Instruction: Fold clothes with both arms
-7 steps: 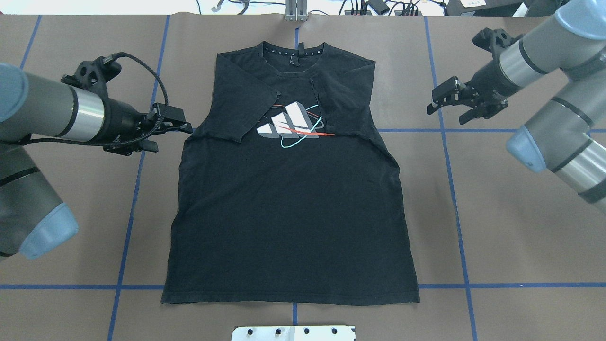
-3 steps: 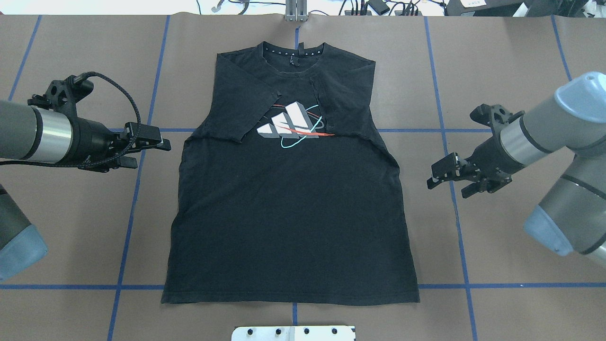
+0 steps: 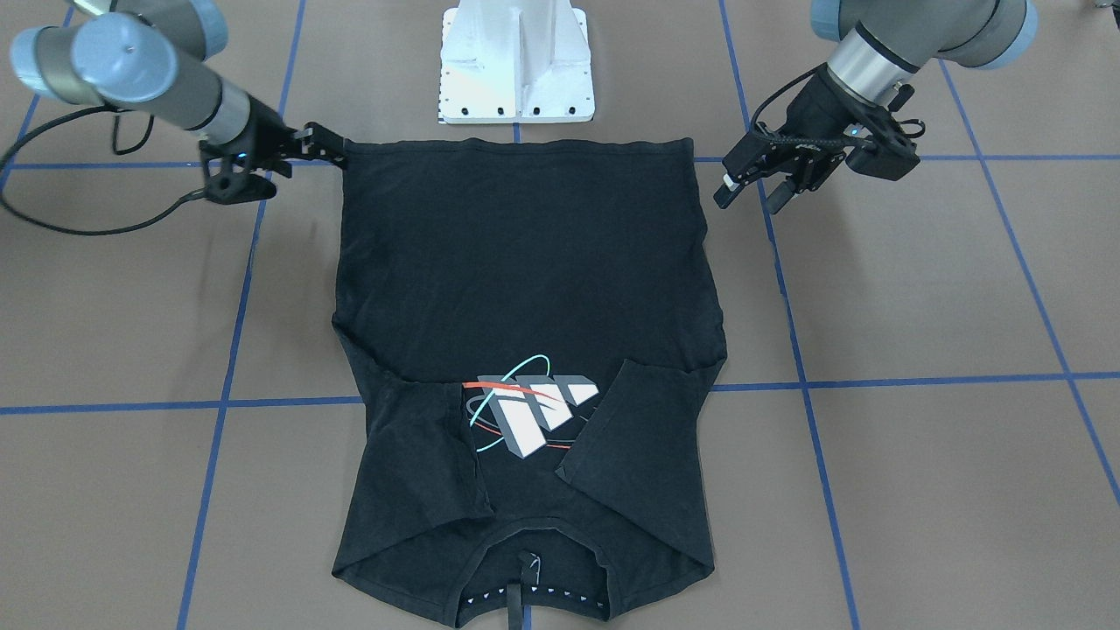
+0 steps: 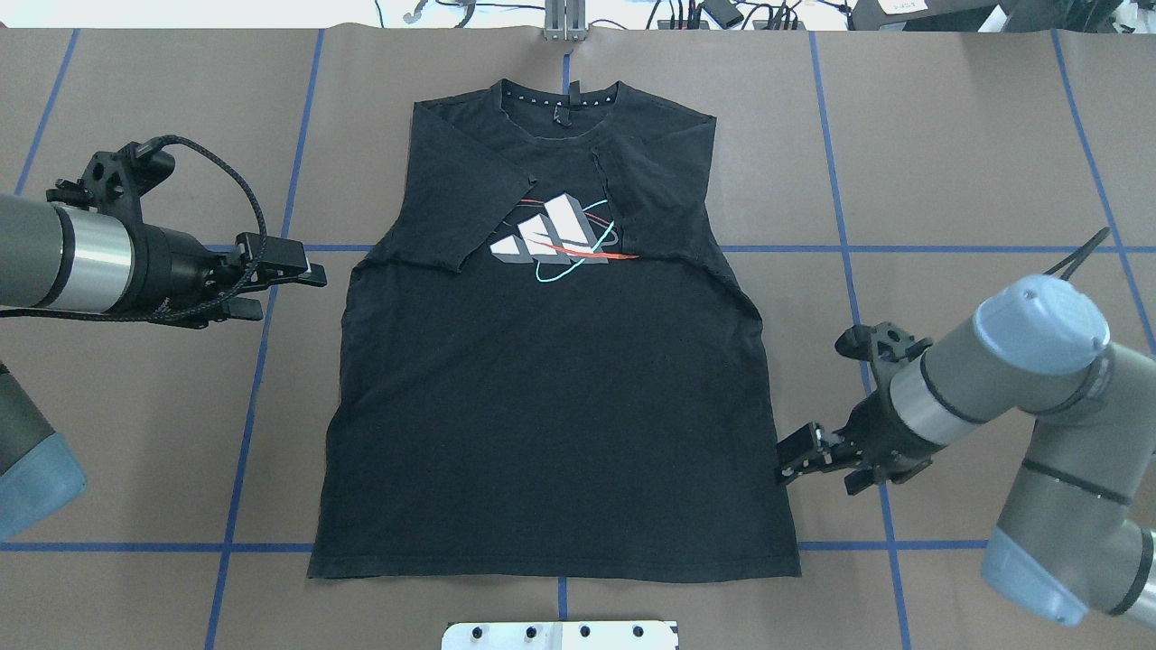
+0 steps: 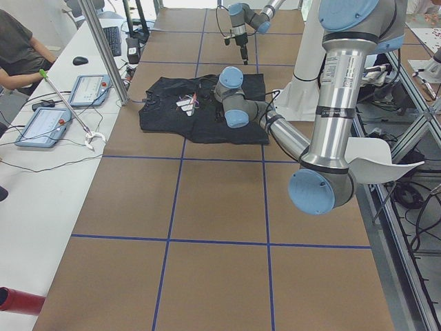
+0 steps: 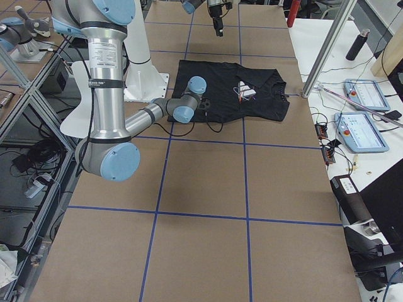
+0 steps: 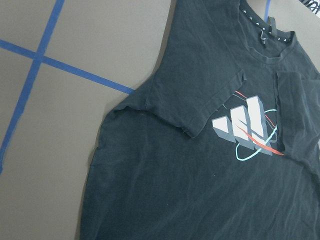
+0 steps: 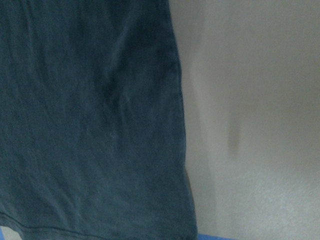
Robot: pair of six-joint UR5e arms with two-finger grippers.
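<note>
- Black cotton, the T-shirt [image 4: 551, 406] lies flat and face-up in the middle of the table [image 4: 948, 135]. Its collar points away from the robot, and both sleeves are already folded in over the chest beside the logo [image 4: 555, 236].
- The right gripper [image 4: 820, 471] sits low with its jaws apart, just beside the shirt's side edge and close to the hem [image 4: 551, 571] corner. It is not touching cloth.
- The left gripper [image 3: 746, 199], jaws also apart and holding nothing, hangs beside the opposite armpit, well up from the hem.
- We judge the step to be taking both hem corners for a bottom-to-collar fold, so we want the left gripper level with the right before either closes.
- We pinch both layers at the very corner, sliding one finger under, and lift both sides evenly so the sleeves keep their fold.
</note>
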